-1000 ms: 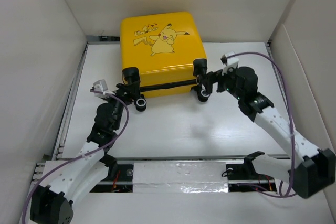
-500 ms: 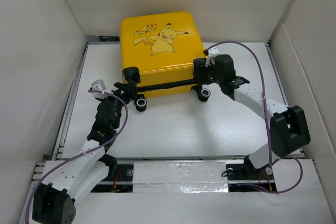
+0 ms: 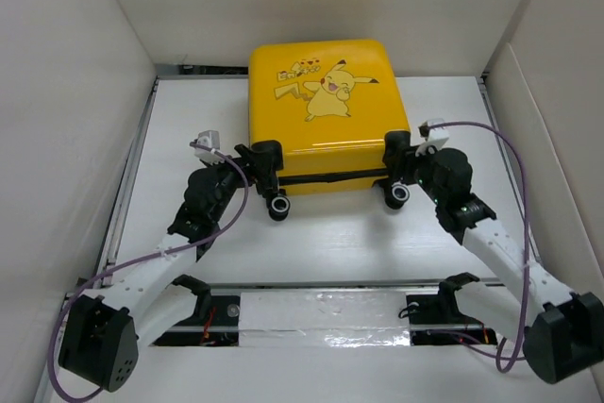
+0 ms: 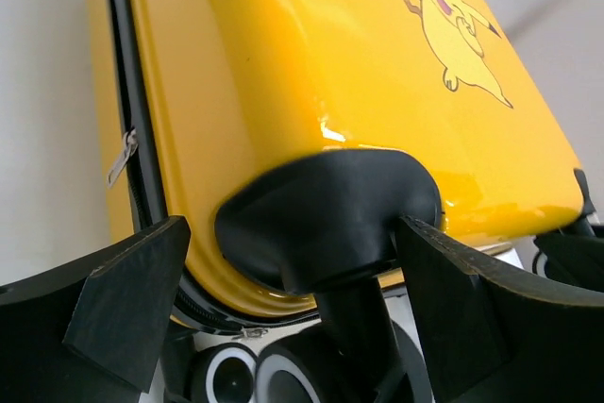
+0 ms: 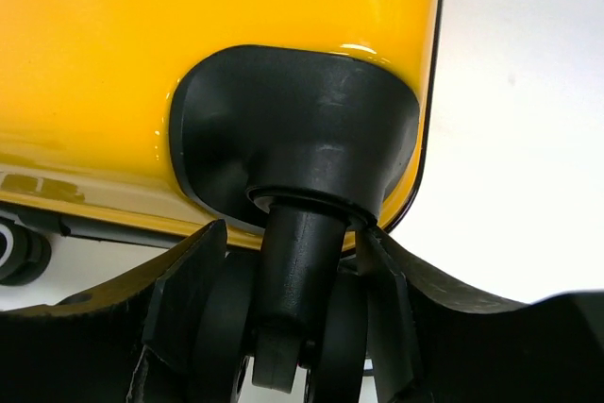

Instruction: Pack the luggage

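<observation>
You have the luggage (image 3: 326,110) lying flat and closed on the white worktop (image 3: 330,252), toward the far side and about centred between the arms. Its cartoon face is up and its four black casters point back toward the arm bases. Your left claw (image 4: 288,294) is spread wide at the near left corner. From the left wrist, its two dark fingers (image 4: 132,294) stand either side of the black wheel mount (image 4: 326,214) with yellow shell showing only beside the left one. A caster (image 3: 277,207) sits just below that mount, and a small silver zip pull (image 4: 121,153) hangs on the black seam along the case's side. Your right claw (image 3: 396,172) is at the near right corner, pinching the upper caster (image 5: 288,327). From the right wrist, both fingers lie close against the sides of the twin wheel, beneath its rounded black mount. The top camera shows both arms reaching forward from the near edge, with their purple cables looping above them. White panels wall in the worktop on three sides.
</observation>
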{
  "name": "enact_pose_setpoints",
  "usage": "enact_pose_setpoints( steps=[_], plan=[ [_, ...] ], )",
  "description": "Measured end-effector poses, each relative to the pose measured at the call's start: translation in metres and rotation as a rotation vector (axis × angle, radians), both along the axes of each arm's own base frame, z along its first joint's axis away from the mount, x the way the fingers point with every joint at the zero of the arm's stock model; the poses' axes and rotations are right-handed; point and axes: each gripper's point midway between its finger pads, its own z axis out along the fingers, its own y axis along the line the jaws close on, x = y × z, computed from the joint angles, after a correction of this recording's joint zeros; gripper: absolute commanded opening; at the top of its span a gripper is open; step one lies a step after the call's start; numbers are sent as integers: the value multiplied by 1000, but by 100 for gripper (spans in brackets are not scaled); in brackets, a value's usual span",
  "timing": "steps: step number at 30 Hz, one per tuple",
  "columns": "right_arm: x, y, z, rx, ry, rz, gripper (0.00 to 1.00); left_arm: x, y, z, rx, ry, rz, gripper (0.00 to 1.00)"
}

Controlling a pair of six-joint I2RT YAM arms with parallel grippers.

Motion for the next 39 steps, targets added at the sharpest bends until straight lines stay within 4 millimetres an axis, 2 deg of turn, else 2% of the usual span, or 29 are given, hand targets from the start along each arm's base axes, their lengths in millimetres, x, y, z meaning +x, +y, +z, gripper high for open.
enact_pose_setpoints(
  steps=[3, 5, 6, 7, 8, 9, 11, 12, 13, 14, 15, 16, 18, 20, 21, 22, 25, 26, 29, 32, 35, 37, 39],
  plan=[
    [-16, -18, 0, 3, 1, -43, 0, -2, -15, 4, -2, -2, -76, 88],
    [-20, -25, -1, 1, 8, -62, 2, -1, -19, 9, -9, -15, -96, 86],
    [-21, -28, -2, 0, 14, -68, 11, -1, -19, 12, -11, -23, -96, 85],
    [-21, -31, -3, 0, 21, -71, 38, -1, -17, 14, -13, -29, -91, 82],
    [-22, -31, -4, 0, 30, -67, 48, -1, -14, 17, -15, -37, -80, 73],
    [-22, -32, -3, 1, 30, -66, 57, -3, -11, 21, -19, -49, -67, 69],
    [-23, -30, -1, 3, 33, -51, 69, -14, 2, 30, -35, -96, -27, 57],
    [-24, -30, 1, 2, 36, -43, 72, -22, 9, 32, -45, -118, -4, 37],
    [-26, -29, 3, -1, 32, -34, 73, -31, 17, 33, -61, -138, 17, 30],
    [-28, -29, 8, -2, 22, -27, 78, -36, 23, 27, -67, -140, 37, 24],
    [-29, -29, 13, 0, 10, -20, 80, -43, 28, 25, -73, -159, 48, 13],
    [-31, -28, 19, 1, -4, -13, 87, -48, 30, 20, -80, -159, 52, 9],
    [-32, -27, 32, 5, -36, -1, 90, -52, 30, -2, -66, -116, 43, 6],
    [-34, -26, 44, 4, -62, 11, 90, -56, 24, -35, -40, -42, 8, 13],
    [-36, -25, 49, 4, -75, 21, 90, -59, 21, -54, -29, -1, -16, 22],
    [-38, -24, 54, 4, -87, 26, 88, -63, 18, -72, -19, 41, -39, 27],
    [-43, -20, 65, 4, -122, 47, 57, -69, 9, -103, -9, 126, -90, 28],
    [-46, -18, 68, 7, -129, 56, 39, -69, 6, -106, -9, 135, -104, 28],
    [-53, -3, 74, 20, -147, 111, 21, -64, -5, -101, -29, 111, -145, 28],
    [-60, 16, 76, 37, -151, 181, 21, -66, -25, -96, -36, 77, -200, 28],
    [-67, 43, 74, 44, -140, 268, 24, -81, -56, -96, -11, 56, -275, 33],
    [-71, 61, 68, 40, -118, 323, 26, -87, -67, -92, -2, 32, -288, 35],
    [-75, 79, 62, 38, -101, 374, 27, -82, -66, -85, -12, 6, -246, 36]
  ],
)
